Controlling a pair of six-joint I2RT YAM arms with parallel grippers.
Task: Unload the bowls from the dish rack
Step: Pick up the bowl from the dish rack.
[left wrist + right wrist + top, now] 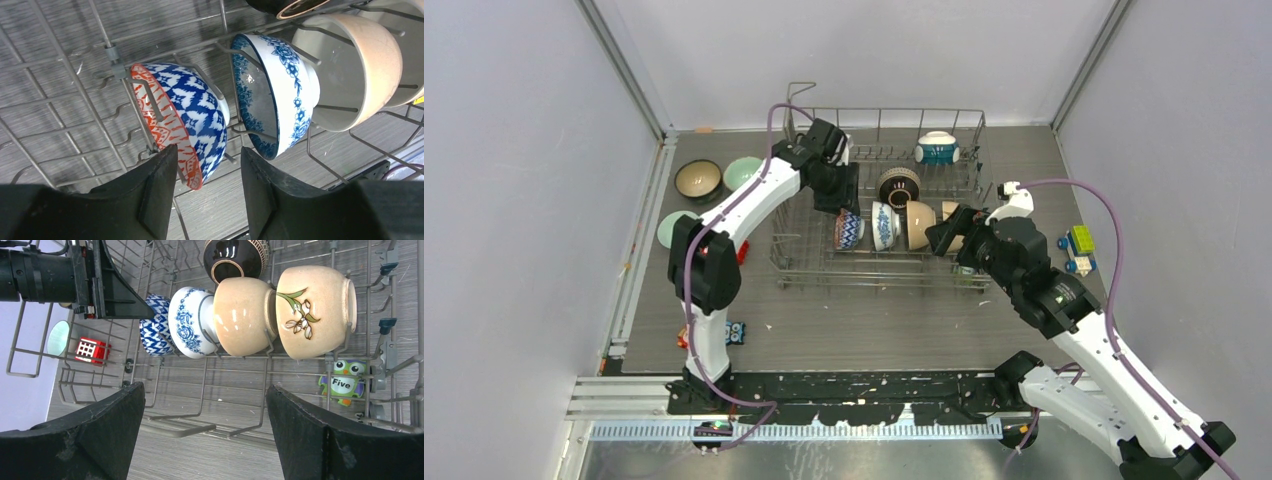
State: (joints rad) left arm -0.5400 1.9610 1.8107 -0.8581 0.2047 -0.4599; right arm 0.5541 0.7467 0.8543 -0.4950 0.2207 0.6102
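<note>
The left gripper [209, 150] reaches into the left part of the dish rack [894, 110]. Its jaws are partly open astride the rim of the zigzag bowl [195, 110], which is blue and white outside and orange-red inside and stands on edge between the tines. A gap at one finger shows it is not clamped. Beside it in the rack's row stand a flowered bowl [285, 95] and a cream bowl [360, 65]. The right gripper [205, 387] hovers at the rack's right front, jaws wide and empty.
</note>
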